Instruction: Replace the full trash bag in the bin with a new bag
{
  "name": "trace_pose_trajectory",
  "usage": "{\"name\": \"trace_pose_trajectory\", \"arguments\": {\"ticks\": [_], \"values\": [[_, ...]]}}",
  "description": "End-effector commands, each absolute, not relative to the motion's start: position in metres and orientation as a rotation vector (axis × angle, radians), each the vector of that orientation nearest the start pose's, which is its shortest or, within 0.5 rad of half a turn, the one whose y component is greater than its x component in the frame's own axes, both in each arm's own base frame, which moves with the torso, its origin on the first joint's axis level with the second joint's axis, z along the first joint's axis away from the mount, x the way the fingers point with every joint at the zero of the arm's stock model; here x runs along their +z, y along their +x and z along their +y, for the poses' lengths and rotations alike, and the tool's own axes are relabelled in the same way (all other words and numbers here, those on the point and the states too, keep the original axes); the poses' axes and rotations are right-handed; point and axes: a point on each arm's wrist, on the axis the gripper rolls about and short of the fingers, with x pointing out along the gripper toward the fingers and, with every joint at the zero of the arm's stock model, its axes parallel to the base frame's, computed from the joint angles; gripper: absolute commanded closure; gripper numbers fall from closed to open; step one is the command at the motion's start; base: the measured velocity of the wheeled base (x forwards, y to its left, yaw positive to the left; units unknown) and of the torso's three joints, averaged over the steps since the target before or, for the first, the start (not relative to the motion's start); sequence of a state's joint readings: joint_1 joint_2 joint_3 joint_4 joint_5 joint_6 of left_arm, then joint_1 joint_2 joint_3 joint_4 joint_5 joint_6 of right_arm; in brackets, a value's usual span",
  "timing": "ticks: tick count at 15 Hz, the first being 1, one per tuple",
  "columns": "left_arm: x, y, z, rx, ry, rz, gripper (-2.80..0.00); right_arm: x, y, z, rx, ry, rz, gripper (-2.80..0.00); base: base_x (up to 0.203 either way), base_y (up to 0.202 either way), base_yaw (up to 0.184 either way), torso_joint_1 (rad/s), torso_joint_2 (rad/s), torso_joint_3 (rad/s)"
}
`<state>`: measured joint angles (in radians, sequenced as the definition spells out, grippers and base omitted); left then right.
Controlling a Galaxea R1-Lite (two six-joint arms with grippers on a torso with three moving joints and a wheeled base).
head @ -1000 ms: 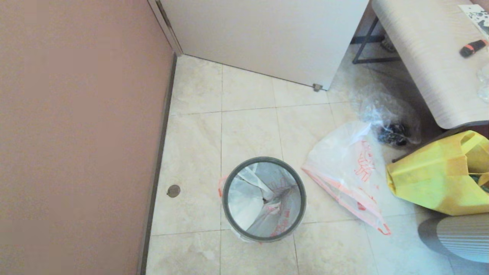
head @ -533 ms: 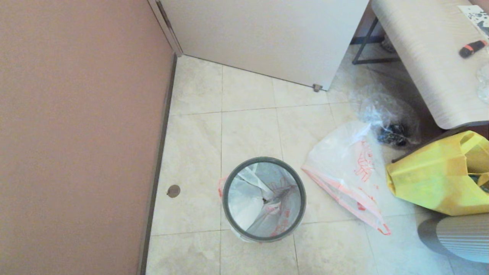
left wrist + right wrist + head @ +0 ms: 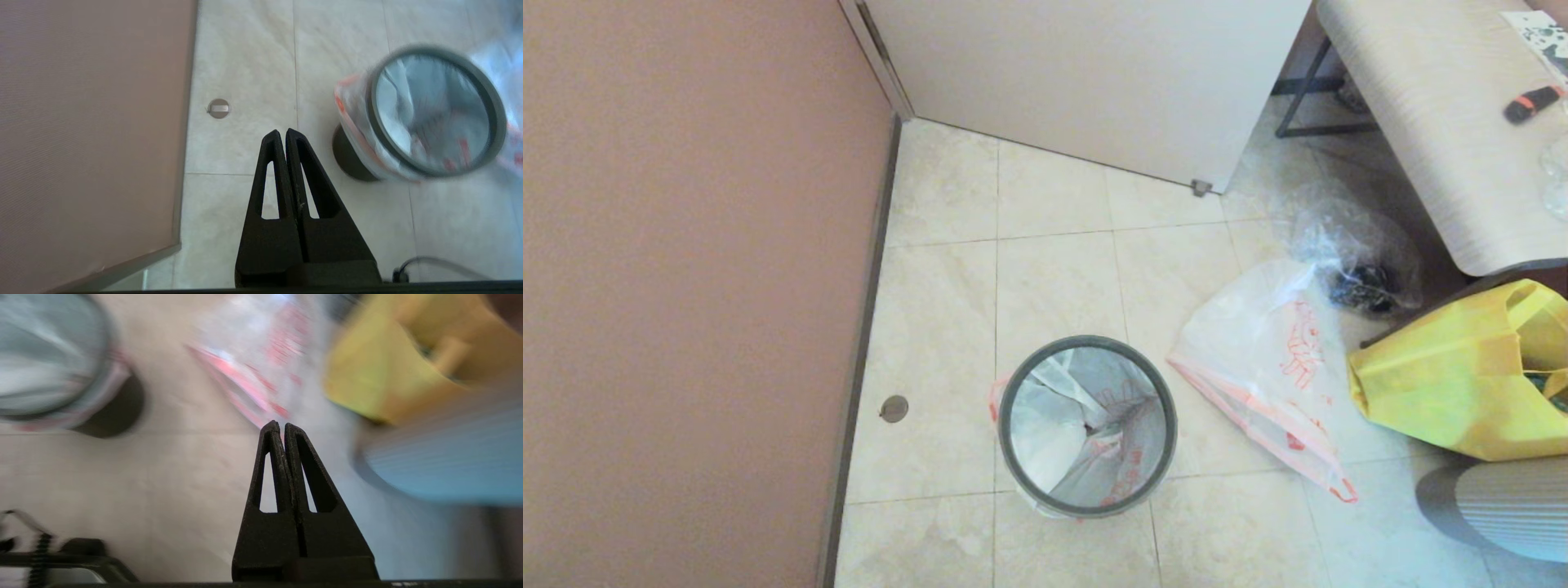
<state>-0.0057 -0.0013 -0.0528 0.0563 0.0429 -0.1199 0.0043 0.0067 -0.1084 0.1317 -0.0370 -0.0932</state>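
The bin stood on the tiled floor, a white bag lining it under its grey hoop. A second white bag with red print lay just beside it. The left claw was clenched and empty above bare floor, the bin off to one side. The right claw, likewise clenched and empty, hung near that bag's pink rim.

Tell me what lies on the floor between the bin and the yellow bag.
In the head view, a white bag with red print and a pink-red rim band lies flat on the tiles between the bin and the yellow bag.
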Motion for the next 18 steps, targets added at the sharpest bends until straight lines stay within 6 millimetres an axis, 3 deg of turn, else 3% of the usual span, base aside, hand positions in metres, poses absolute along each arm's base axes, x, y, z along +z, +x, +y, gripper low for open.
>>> {"name": "trace_pose_trajectory", "arguments": {"ticks": [1, 18], "values": [[0.0802, -0.0258, 0.001, 0.03, -0.1, 0.017, 0.0, 0.078, -0.0259, 0.0001, 0.017, -0.095, 0.044, 0.0, 0.0, 0.0, 0.0, 0.0, 0.0, 0.0], [0.0762, -0.0246, 0.0005, 0.017, -0.047, 0.032, 0.0, 0.0753, -0.0249, 0.0003, 0.021, -0.05, 0.046, 0.0, 0.0, 0.0, 0.0, 0.0, 0.0, 0.0]]}}
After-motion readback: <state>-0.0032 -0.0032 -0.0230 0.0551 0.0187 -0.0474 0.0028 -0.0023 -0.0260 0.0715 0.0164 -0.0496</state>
